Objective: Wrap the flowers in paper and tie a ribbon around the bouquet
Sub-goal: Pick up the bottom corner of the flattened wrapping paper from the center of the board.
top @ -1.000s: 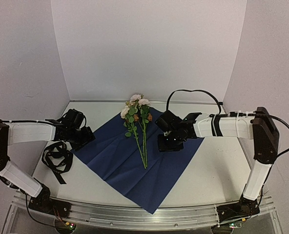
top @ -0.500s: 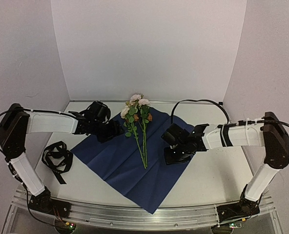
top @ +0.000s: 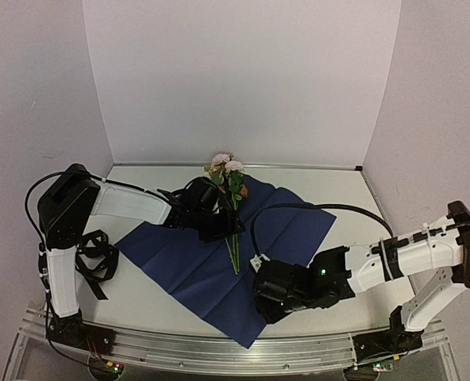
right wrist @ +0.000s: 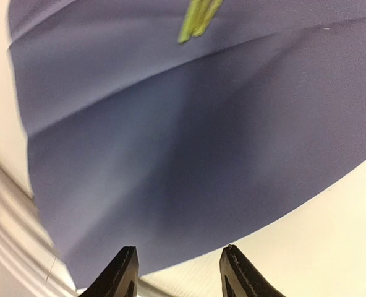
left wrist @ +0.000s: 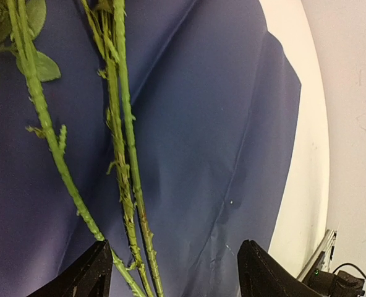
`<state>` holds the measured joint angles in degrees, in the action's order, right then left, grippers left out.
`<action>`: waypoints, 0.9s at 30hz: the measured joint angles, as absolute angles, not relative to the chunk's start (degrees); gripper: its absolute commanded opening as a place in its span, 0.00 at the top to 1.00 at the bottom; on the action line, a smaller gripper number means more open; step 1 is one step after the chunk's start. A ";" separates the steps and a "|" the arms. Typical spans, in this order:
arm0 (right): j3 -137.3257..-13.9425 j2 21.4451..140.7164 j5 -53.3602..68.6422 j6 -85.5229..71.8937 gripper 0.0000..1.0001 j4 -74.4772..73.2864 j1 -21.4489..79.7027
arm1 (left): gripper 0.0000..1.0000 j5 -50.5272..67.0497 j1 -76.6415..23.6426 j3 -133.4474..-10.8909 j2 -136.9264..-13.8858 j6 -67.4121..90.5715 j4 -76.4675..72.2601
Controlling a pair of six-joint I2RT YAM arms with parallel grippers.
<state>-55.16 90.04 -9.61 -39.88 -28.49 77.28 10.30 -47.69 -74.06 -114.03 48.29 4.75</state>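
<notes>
Our left gripper [left wrist: 170, 272] stands with its jaws wide apart, grasping nothing. In its wrist view the thin, knobbly green stems of the flowers [left wrist: 124, 154] run between the 2 fingers, lying on the paper [left wrist: 232, 124]. From above, this gripper [top: 219, 226] sits over the stems just below the leaves.

Our right gripper [right wrist: 178, 272] also has its jaws parted, with nothing between them. It hangs over the paper [right wrist: 201, 124] near its near corner.

The paper [top: 187, 254] lies flat on the table [top: 354, 262], navy face up, creased, set like a diamond. The flowers [top: 225, 171] lie along its middle, with pale pink and white heads at the far corner and stems pointing toward us. The ribbon [top: 92, 258], black, lies in a loose heap left of the paper.
</notes>
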 measured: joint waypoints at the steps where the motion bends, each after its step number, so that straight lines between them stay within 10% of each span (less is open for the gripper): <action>1: -55.17 90.04 -9.75 -40.21 0.51 -28.77 78.88 | 0.28 10.31 -48.00 -73.24 -113.94 48.43 4.17; 27: -55.92 98.98 -16.80 -44.77 0.42 -35.63 92.39 | 0.28 12.91 -58.06 -70.22 -114.45 51.07 2.44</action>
<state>-55.92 98.98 -16.80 -44.77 -35.63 92.39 12.91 -58.06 -70.22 -114.45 51.07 2.44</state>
